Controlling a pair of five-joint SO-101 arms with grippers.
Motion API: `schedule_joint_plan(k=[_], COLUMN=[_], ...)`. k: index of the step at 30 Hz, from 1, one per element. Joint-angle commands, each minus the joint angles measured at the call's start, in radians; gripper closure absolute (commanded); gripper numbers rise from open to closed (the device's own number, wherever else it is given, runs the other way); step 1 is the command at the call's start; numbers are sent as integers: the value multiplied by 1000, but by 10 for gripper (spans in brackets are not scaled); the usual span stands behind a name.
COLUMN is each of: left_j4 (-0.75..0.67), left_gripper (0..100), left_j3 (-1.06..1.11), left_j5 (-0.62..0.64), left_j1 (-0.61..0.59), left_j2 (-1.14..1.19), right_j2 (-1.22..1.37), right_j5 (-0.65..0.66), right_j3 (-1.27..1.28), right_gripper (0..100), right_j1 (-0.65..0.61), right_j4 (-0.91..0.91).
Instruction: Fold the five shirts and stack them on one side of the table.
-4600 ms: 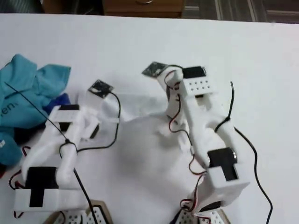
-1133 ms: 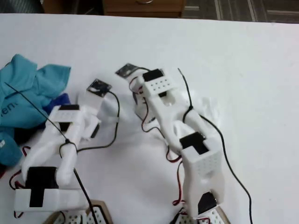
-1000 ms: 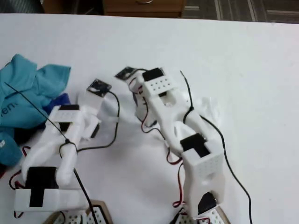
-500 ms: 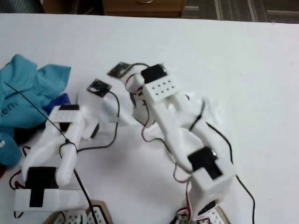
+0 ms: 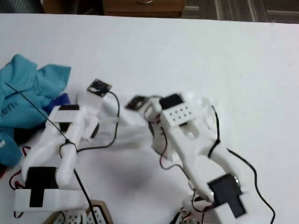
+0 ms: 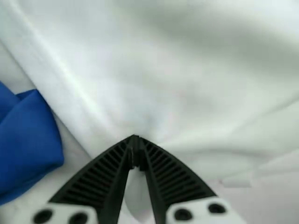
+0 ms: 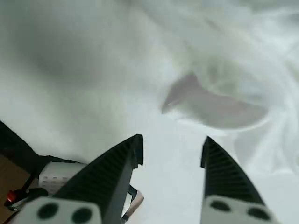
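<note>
Teal shirts [image 5: 28,93] heap at the table's [image 5: 243,56] nine o'clock, cut off by the edge, with a blue shirt [image 6: 23,144] beside them. The left gripper [image 6: 134,149] pinches the white shirt [image 6: 177,70], which lies mid-table and is hard to tell from the white top from above. The right gripper [image 7: 172,140] gapes over it toward three o'clock.

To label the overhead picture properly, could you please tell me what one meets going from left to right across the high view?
teal shirt → left arm → right arm. The white shirt runs under both arms, so it has no clear place in the order.
</note>
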Motion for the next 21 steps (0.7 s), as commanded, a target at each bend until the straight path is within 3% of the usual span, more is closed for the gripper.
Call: schedule_joint_plan(k=[1,10,18,21], left_j4=[-17,-17,-17,-17], left_gripper=[974,974,974,974], left_j3=[-2,-2,-4,-4], left_j5=[3,3,3,3], left_j1=[3,3,3,3], left_j2=[-15,-15,-15,-15], right_j2=[-77,18,216,268], right_j5=[18,17,-110,-114], right_j3=[104,195,57,20], right_gripper=[756,754,693,718], right_j1=[21,105,119,124], right_j4=[-70,-266,-277,-277])
